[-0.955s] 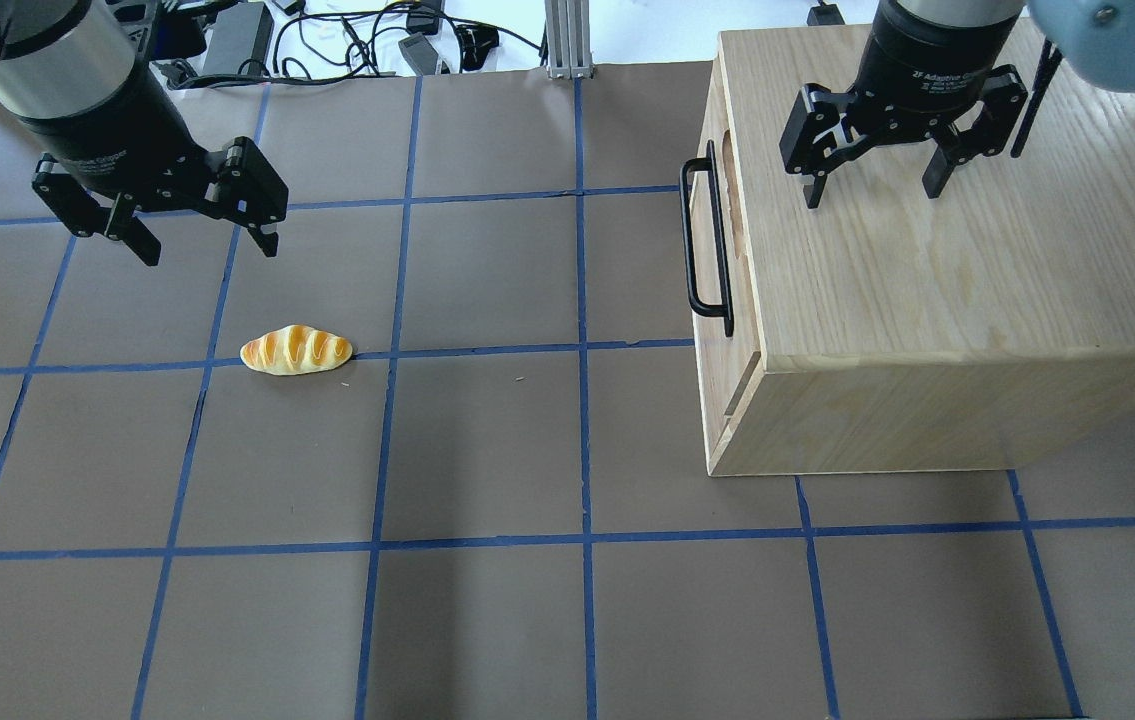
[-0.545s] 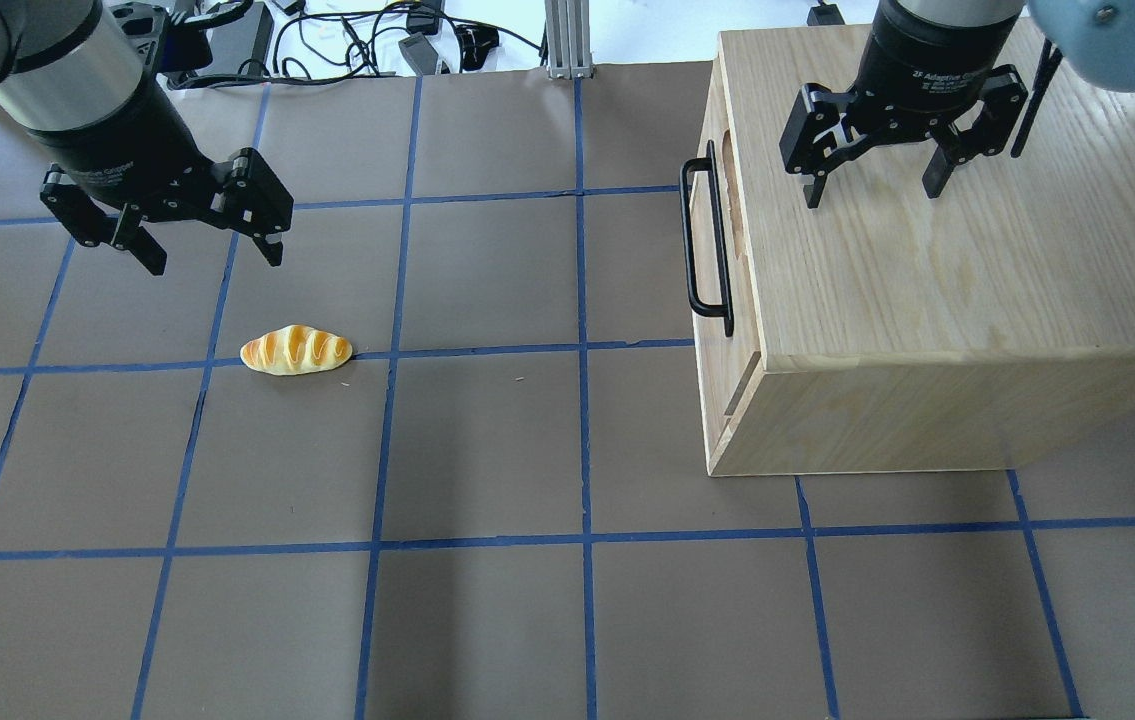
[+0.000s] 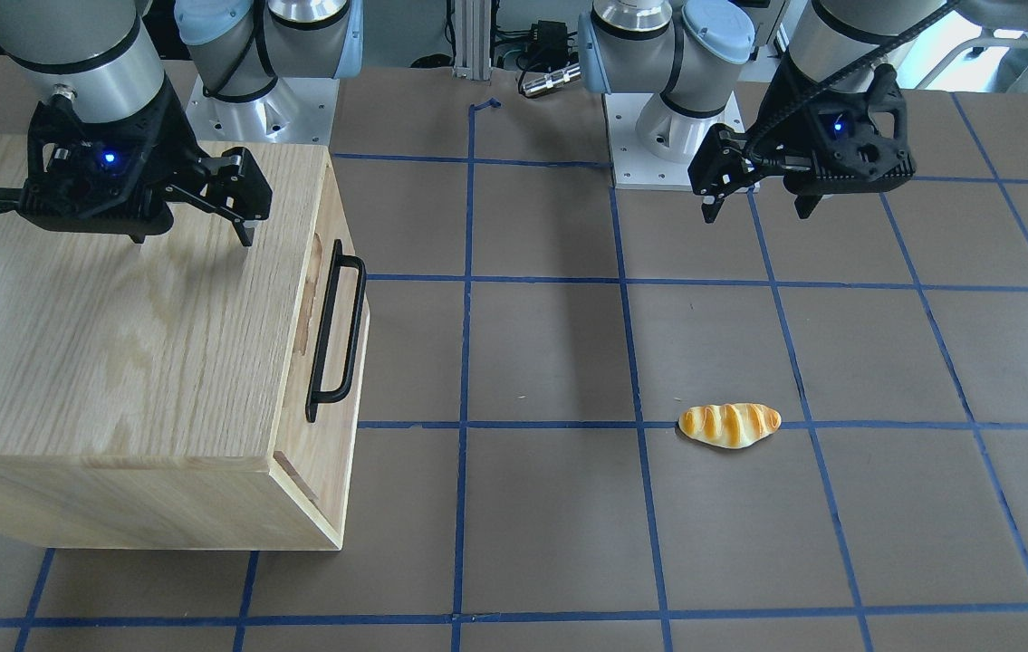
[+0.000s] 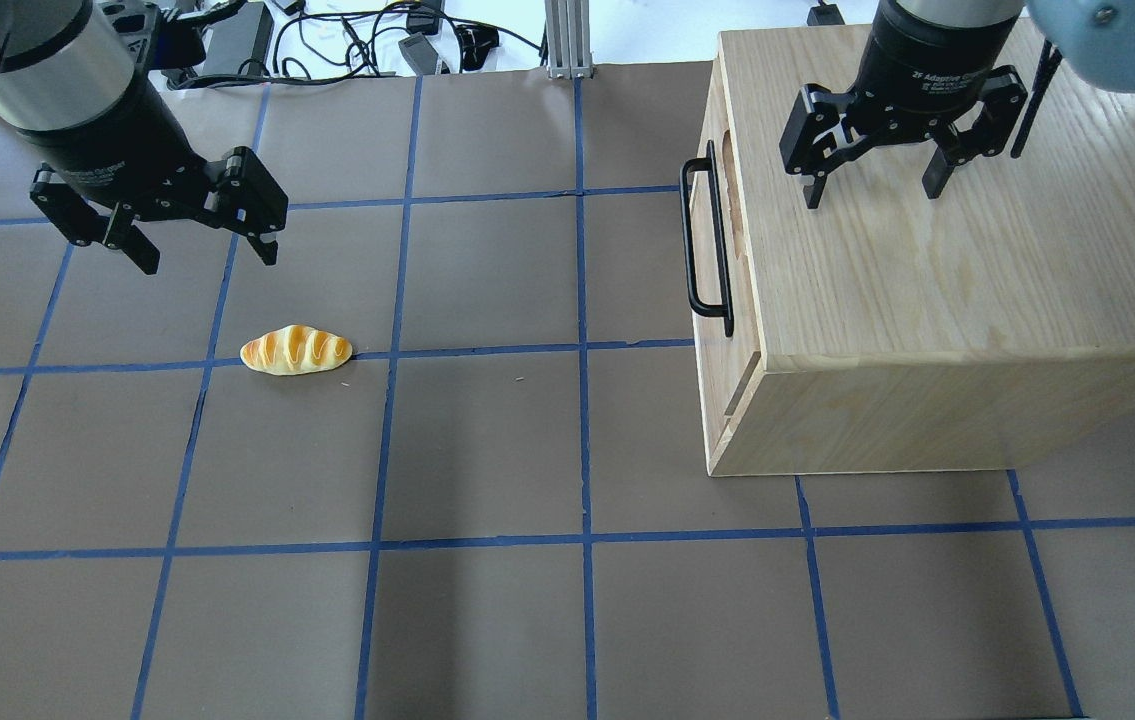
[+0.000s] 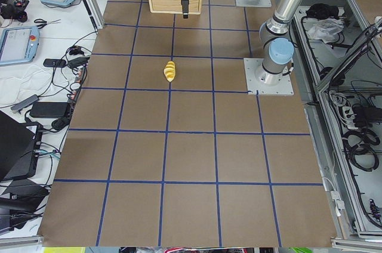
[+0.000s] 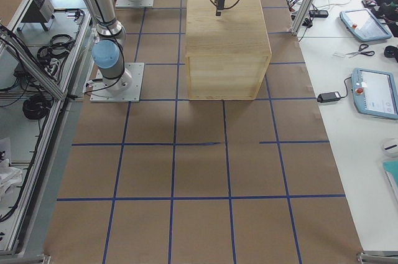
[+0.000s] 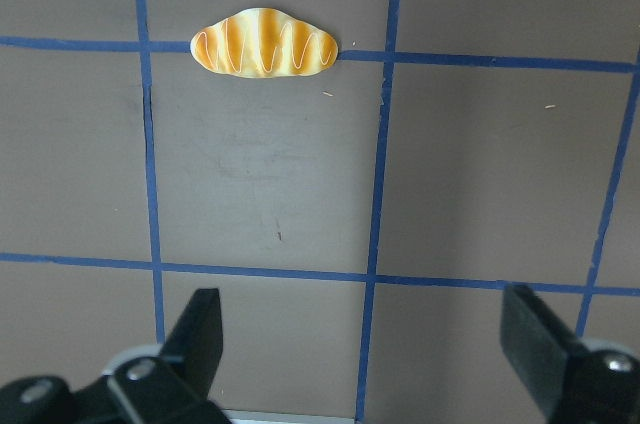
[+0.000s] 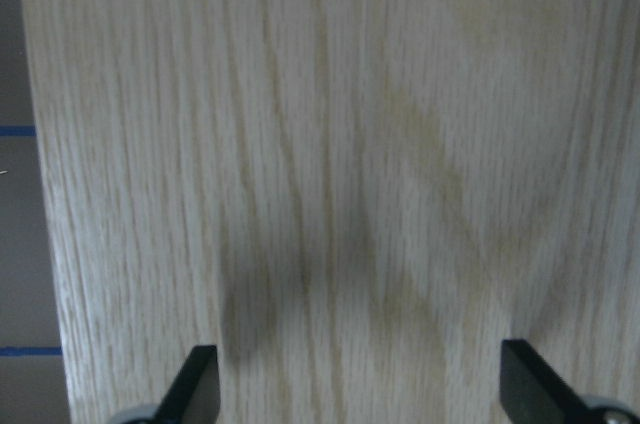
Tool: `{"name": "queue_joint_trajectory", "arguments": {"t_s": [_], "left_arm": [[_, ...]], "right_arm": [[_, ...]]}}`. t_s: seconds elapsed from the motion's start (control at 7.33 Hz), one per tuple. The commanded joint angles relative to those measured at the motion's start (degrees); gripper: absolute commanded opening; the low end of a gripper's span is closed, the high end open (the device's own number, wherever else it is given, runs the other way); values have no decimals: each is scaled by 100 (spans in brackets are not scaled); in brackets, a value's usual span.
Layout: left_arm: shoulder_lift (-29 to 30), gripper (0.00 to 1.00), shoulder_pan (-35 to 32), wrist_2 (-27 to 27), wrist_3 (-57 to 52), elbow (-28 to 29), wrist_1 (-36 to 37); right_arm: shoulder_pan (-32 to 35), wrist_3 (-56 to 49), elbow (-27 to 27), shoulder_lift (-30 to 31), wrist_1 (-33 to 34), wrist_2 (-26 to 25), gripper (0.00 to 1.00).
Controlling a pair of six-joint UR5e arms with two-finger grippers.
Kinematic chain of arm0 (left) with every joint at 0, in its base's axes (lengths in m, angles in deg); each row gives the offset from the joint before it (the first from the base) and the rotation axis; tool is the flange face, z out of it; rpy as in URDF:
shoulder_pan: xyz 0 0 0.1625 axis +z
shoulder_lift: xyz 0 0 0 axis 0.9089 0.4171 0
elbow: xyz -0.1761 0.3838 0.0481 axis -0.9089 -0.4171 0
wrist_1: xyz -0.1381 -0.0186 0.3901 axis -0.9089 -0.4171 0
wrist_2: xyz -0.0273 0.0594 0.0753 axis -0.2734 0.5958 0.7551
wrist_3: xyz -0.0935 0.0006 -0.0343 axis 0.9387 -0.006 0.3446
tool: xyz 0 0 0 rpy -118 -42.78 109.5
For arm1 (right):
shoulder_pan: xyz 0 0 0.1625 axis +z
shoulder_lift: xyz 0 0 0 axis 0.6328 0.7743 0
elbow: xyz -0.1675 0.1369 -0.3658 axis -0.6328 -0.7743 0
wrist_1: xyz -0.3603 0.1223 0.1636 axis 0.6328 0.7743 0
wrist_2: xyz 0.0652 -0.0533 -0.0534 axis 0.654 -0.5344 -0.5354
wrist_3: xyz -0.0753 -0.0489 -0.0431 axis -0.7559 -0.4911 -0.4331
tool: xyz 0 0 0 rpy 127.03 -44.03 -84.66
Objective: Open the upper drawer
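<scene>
Shut: the upper drawer (image 4: 732,215), pale front panel flush in the face of the oak cabinet (image 4: 927,300), directly under the cabinet's top board. Along that panel, level with the worktop (image 4: 487,450), one black bar handle (image 4: 689,240), clear of both grippers.

Cabinet standing on the robot's right half of the worktop, well in from both short ends and roughly midway between the long edges, front face turned toward the left end.

Above the cabinet's top board, a little back from its front edge, the right gripper (image 4: 872,195), pointing down, spread wide and holding nothing. In the right wrist view, only bare oak grain between the two fingertips (image 8: 195,384), with soft shadows on the wood. Cannot tell how close the tips come to the board.

Over bare brown paper on the left half of the worktop, well apart from the cabinet, the left gripper (image 4: 210,260), likewise spread wide and empty.

Near it but not between its fingers, a small striped bread roll (image 4: 297,350) lying flat on the paper, one end touching a blue tape line (image 4: 487,348) of the grid covering the worktop. In the left wrist view, the roll well beyond the fingertips.

Past the long edge across from the robot, a tangle of cables (image 4: 357,30) on a white surface.
</scene>
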Motion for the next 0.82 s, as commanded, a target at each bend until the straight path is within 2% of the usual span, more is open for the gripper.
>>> {"name": "queue_joint_trajectory", "arguments": {"t_s": [0.0,0.27,0.41,0.68], "left_arm": [[126,100,1,-19,0,8,3],[143,100,-8,15,-9,51,107],[179,100,-25,24,-9,-35,482],[231,100,-34,-63,114,-27,538]], "right_arm": [[0,2,-8,0,0,0,100],[0,-7,1,0,0,0,100],[0,2,1,0,0,0,100],[0,-7,-8,0,0,0,100]]}}
